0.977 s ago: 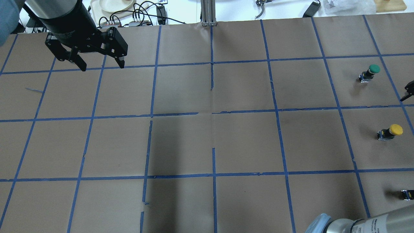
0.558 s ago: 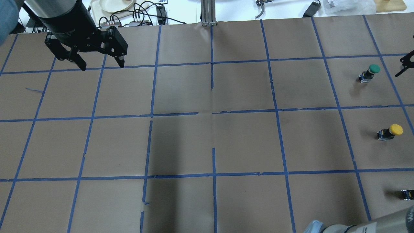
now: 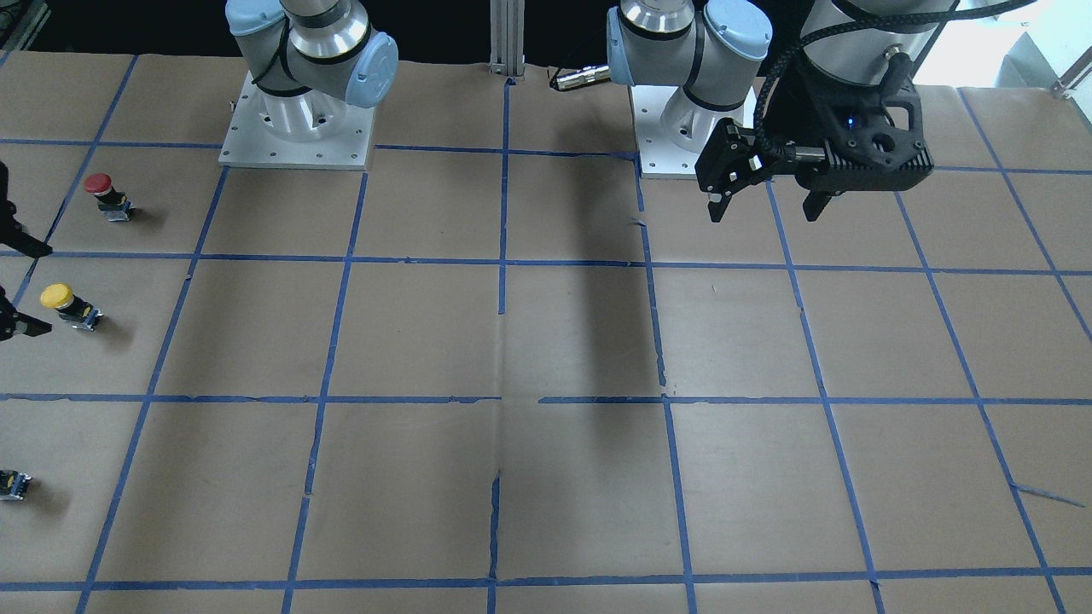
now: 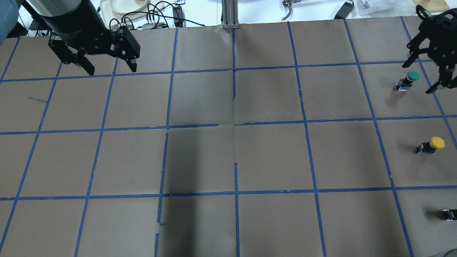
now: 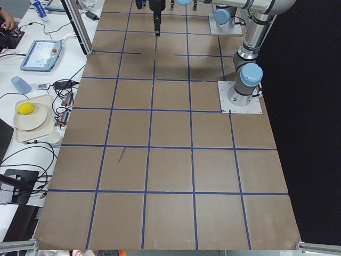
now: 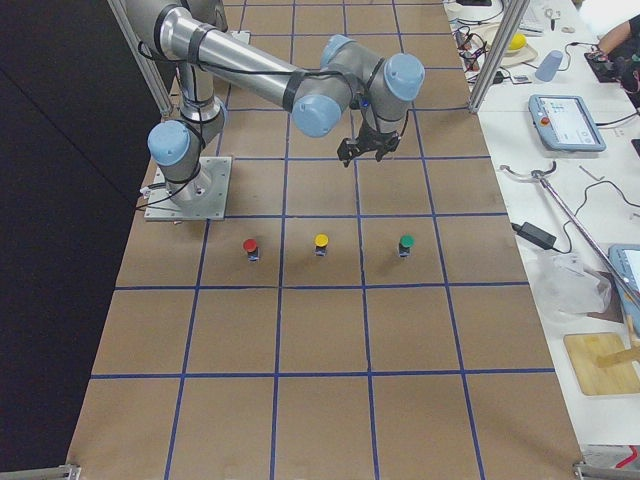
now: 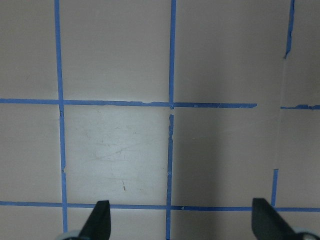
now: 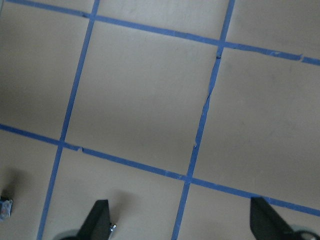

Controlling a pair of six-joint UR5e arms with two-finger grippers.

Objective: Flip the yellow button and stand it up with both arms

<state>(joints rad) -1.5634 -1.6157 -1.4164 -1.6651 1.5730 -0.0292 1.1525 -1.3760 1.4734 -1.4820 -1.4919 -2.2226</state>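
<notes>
The yellow button (image 4: 432, 144) stands cap up on the brown paper at the table's right side. It also shows in the front view (image 3: 68, 304) and the right side view (image 6: 321, 243). My right gripper (image 4: 417, 79) is open and empty. It hangs high above the far right of the table, between the green button (image 4: 408, 79) and the yellow one. Its fingertips show at the front view's left edge (image 3: 38, 290). My left gripper (image 4: 111, 70) is open and empty, high over the left part of the table; it also shows in the front view (image 3: 762, 211).
A red button (image 3: 102, 189) stands nearer the robot than the yellow one, in a row with it and the green one (image 6: 405, 243). Cables and a plate (image 4: 125, 5) lie beyond the table's far edge. Blue tape lines divide the paper into squares.
My right gripper has come in from the right edge and moved toward the far side. The right forearm has left the bottom of the view. The left gripper barely moved.
</notes>
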